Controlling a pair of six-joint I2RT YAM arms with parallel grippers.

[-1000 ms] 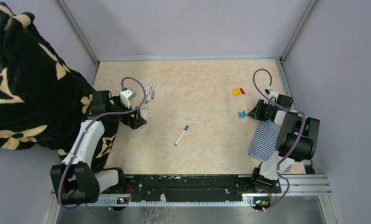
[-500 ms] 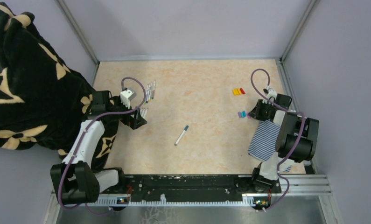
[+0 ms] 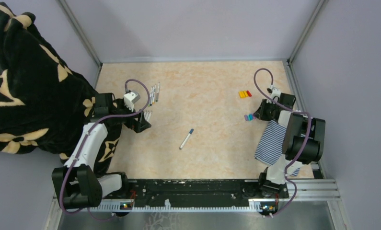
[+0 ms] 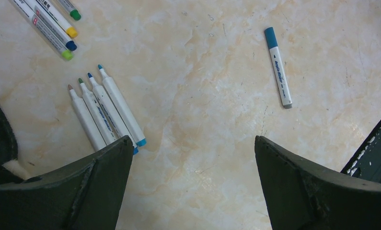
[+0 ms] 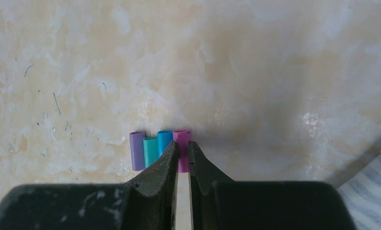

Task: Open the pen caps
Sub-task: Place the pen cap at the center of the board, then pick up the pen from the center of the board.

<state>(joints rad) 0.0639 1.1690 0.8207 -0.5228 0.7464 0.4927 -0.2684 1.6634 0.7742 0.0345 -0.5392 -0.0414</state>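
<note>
Four loose pen caps lie side by side in the right wrist view: purple, teal, blue and pink. My right gripper is shut to a thin slit right over the pink cap's near end and holds nothing. From above, this row sits just left of the right gripper. Orange, yellow and red caps lie farther back. A blue-capped pen lies mid-table. My left gripper hangs wide open beside several uncapped pens.
Several capped pens lie behind the uncapped ones at the left. A blue-and-white striped cloth lies under the right arm. A black patterned blanket hangs at the left wall. Metal frame posts edge the table.
The right gripper's jaws have closed to a slit, and its wrist has crept slightly toward the cap row. The left arm and the pens have not moved.
</note>
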